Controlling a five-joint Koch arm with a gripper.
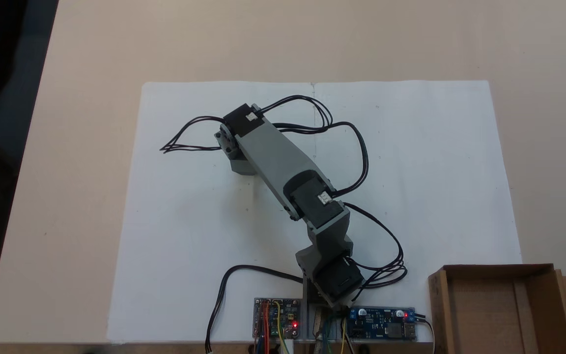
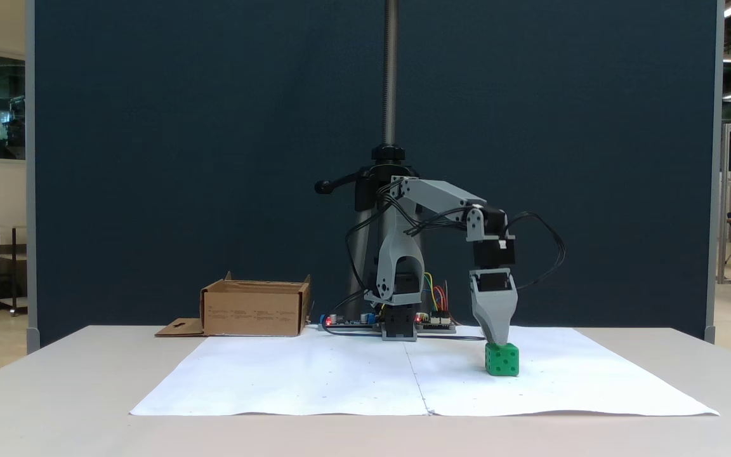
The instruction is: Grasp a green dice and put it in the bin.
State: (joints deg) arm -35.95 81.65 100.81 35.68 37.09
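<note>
We see the gripper (image 2: pixel 497 341) poised directly above the green dice (image 2: pixel 502 359), its tip just at the cube's top; only 1 jaw shows, so we cannot tell how wide it stands. The dice rests on the white paper (image 2: pixel 340 381), well apart from the bin (image 2: pixel 251 311). We judge a straight, centred descent best before closing.

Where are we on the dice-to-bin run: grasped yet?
Done: the arm has reached out, and the gripper hangs tip-down right at the top of the green dice. In hand: the grasp itself; the dice sits on the white paper, and whether the jaws are closed on it cannot be told. Left: lift, carry to the bin beside the base, and release. The bin's floor looks bare.
</note>
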